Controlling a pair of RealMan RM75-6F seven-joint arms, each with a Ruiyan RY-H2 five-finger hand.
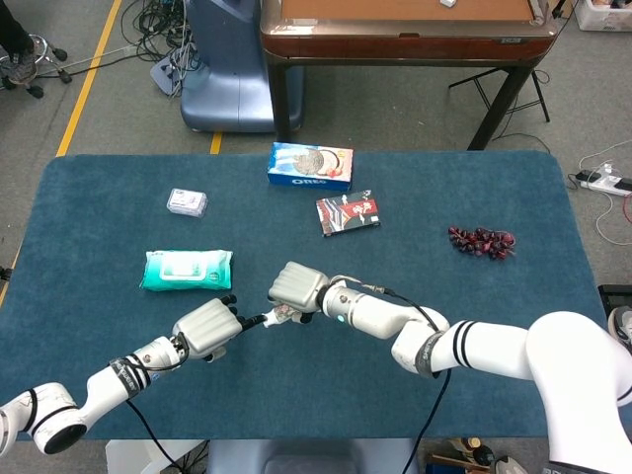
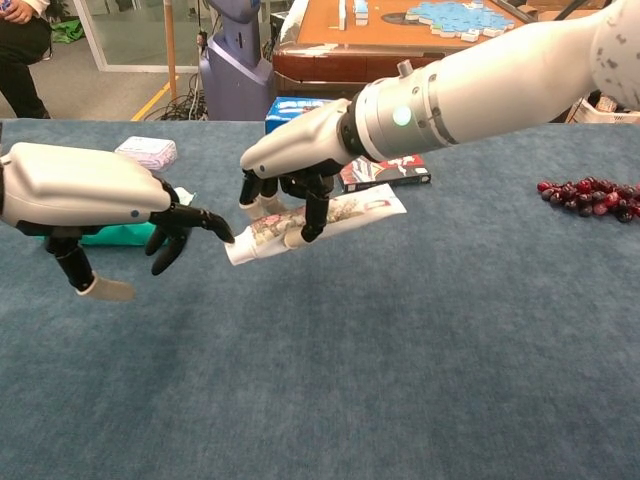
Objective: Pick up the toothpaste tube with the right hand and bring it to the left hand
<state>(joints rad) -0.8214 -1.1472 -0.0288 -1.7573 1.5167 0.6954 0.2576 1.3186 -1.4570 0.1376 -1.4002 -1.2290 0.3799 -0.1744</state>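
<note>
My right hand (image 2: 295, 160) (image 1: 295, 286) holds the white toothpaste tube (image 2: 330, 217) just above the blue table, its fingers wrapped over the tube's middle. The tube's flat end points right. My left hand (image 2: 95, 200) (image 1: 205, 327) hovers to the left of it with fingers spread; one dark fingertip (image 2: 226, 233) touches the tube's left end. In the head view the tube (image 1: 276, 316) shows only as a small white patch between the two hands.
A green wipes pack (image 1: 187, 269) lies behind my left hand. Farther back sit a small white packet (image 1: 187, 202), an Oreo box (image 1: 310, 166) and a dark red box (image 1: 348, 213). Grapes (image 1: 481, 241) lie at the right.
</note>
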